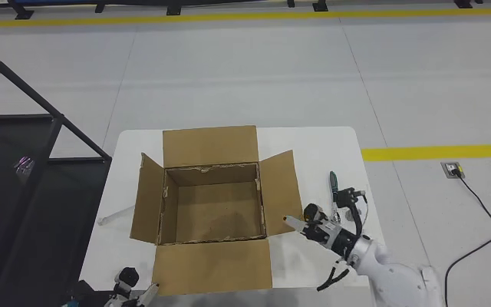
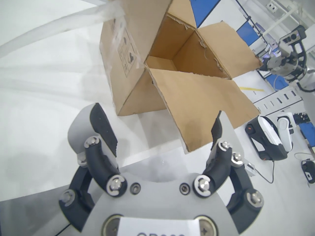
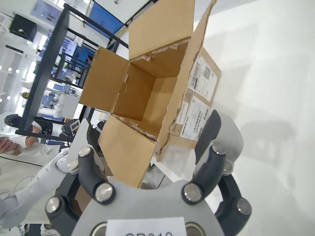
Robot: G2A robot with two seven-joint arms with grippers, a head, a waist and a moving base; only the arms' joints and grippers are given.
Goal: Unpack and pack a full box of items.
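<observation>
Open box point(image 1: 212, 209) just beyond 2 pairs of spread jaws

The box point(image 1: 212, 211) is matt brown corrugated cardboard, and its flap edges are torn and rough. White paper labels point(image 3: 200, 99) lie smooth on one wall, and a translucent plastic tape strip point(image 2: 113, 10) trails from another. The worktop point(image 1: 322, 146) is smooth, matt white. The left pincer point(image 2: 158, 112) and right pincer point(image 3: 151, 121) have matt black fingers point(image 2: 103, 126), pale smooth plastic shells and shiny metal bolts point(image 2: 201, 185).
</observation>
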